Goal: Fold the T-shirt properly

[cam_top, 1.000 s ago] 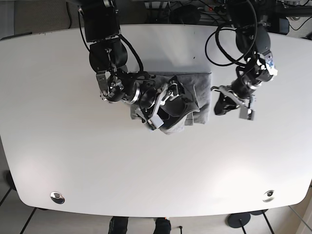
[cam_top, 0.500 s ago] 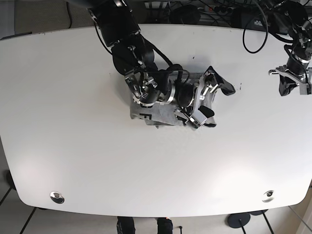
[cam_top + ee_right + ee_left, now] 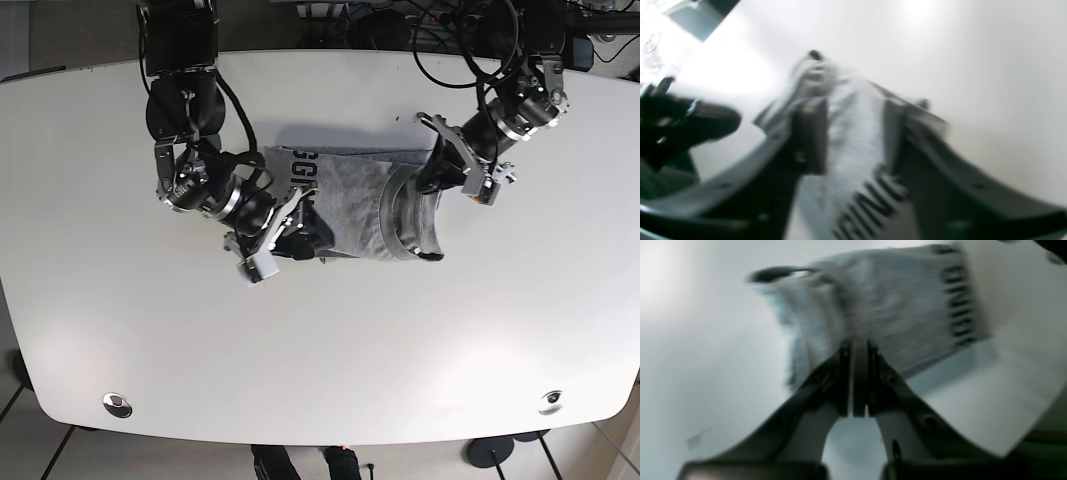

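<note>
The grey T-shirt (image 3: 350, 200) lies folded in the middle of the white table (image 3: 320, 340), black lettering at its upper left and the collar toward its right end. My left gripper (image 3: 437, 172) sits at the shirt's upper right corner. In the left wrist view that gripper (image 3: 859, 350) is shut, with nothing between its jaws. My right gripper (image 3: 288, 235) is at the shirt's lower left edge. In the blurred right wrist view the right gripper (image 3: 851, 133) is open, its jaws on either side of the lettered T-shirt (image 3: 846, 96) fabric.
Two metal bolts (image 3: 117, 404) (image 3: 551, 400) sit near the table's front corners. Dark cables (image 3: 440, 60) hang over the back edge behind the arm on the right. The other arm's dark body (image 3: 680, 123) shows at the left of the right wrist view.
The arm on the right swung back from the far right to the shirt's upper right corner. The other arm drew back left off the shirt, which now lies wider with its lettering showing.
</note>
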Controlling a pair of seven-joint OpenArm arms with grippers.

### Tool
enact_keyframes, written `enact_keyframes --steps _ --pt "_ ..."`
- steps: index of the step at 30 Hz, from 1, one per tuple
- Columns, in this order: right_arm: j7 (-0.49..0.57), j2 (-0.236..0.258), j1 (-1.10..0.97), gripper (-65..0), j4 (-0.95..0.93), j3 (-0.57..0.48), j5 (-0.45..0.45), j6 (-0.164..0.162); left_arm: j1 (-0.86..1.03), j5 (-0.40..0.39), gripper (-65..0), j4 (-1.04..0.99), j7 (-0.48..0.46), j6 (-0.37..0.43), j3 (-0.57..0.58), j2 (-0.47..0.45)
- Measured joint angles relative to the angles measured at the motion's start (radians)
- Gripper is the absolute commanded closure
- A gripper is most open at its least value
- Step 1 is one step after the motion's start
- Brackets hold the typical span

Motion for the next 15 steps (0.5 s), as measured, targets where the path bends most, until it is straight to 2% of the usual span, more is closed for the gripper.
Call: enact_keyframes --steps 3,6,7,9,10,13,15 --pt "0.009 0.055 0.084 -12.0 -0.107 0.007 -0.008 -0.003 0.032 -0.002 0.0 -0.037 -0.005 0.000 0.041 0.022" --pt "0.076 0.077 0.155 -11.7 -0.237 -0.002 -0.001 0.003 0.034 0.005 0.0 -0.126 -0.002 0.001 0.051 0.024" --pt "0.106 0.097 0.169 -11.7 -0.275 -0.018 0.005 0.021 0.032 0.005 0.0 -0.153 -0.006 0.001 0.051 0.024" --pt "0.191 0.178 0.201 -11.7 -0.367 -0.111 -0.006 0.084 0.026 0.005 0.0 -0.204 -0.005 0.004 0.050 0.022" --pt "0.235 0.203 0.211 -11.7 -0.401 -0.147 -0.006 0.094 0.022 0.005 0.0 -0.223 -0.006 0.003 0.050 0.020" --pt "0.370 0.244 0.233 -11.7 -0.513 -0.216 -0.004 0.116 -0.020 0.006 0.0 -0.291 -0.006 0.004 0.050 0.017" --pt "0.446 0.257 0.230 -11.7 -0.565 -0.234 -0.003 0.159 -0.046 -0.003 0.0 -0.332 -0.011 0.003 0.050 -0.011"
